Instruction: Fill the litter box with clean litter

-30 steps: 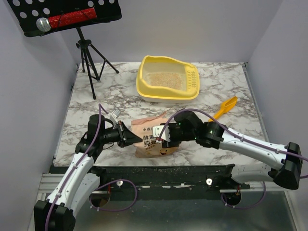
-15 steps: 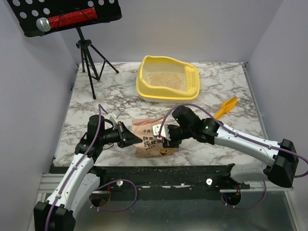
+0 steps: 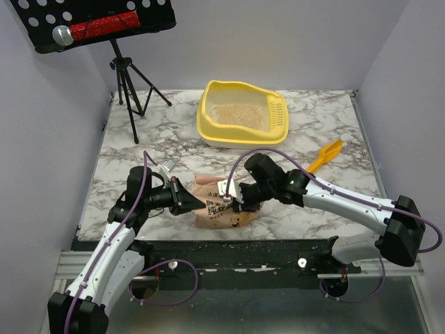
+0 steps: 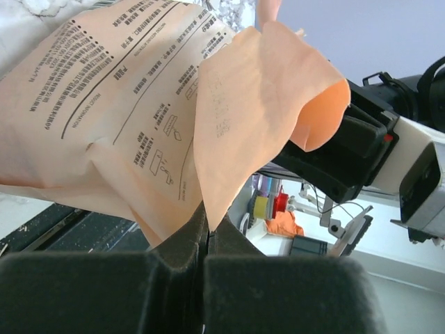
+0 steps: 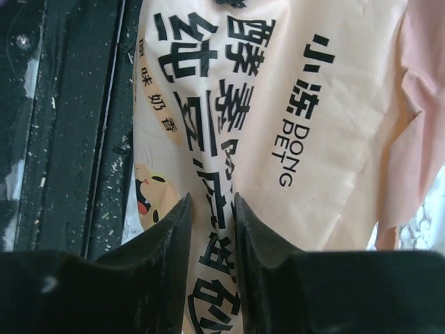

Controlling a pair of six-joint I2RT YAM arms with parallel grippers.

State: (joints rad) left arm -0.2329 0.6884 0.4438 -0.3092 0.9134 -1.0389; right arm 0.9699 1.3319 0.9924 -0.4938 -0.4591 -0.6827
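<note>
The yellow litter box point(image 3: 240, 141) stands at the back centre of the marble table, with pale clean litter point(image 3: 240, 116) lying in it. A tan-pink printed bag point(image 3: 224, 214) lies near the front edge between the two arms. My left gripper point(image 3: 194, 203) is shut on a thin corner flap of the bag point(image 4: 229, 125), which rises out of its closed jaws point(image 4: 206, 219). My right gripper point(image 3: 233, 201) comes at the bag from the right. Its jaws point(image 5: 212, 205) stand narrowly apart, with a raised fold of the bag's printed face point(image 5: 334, 104) pinched between them.
A small yellow-orange scoop point(image 3: 325, 156) lies on the table to the right of the bag. A black tripod stand point(image 3: 128, 76) stands at the back left. The black front rail point(image 3: 243, 247), speckled with spilt grains, runs just in front of the bag.
My right arm has moved down onto the bag, and its jaws have narrowed onto a fold of it. The left gripper has kept its hold and barely moved.
</note>
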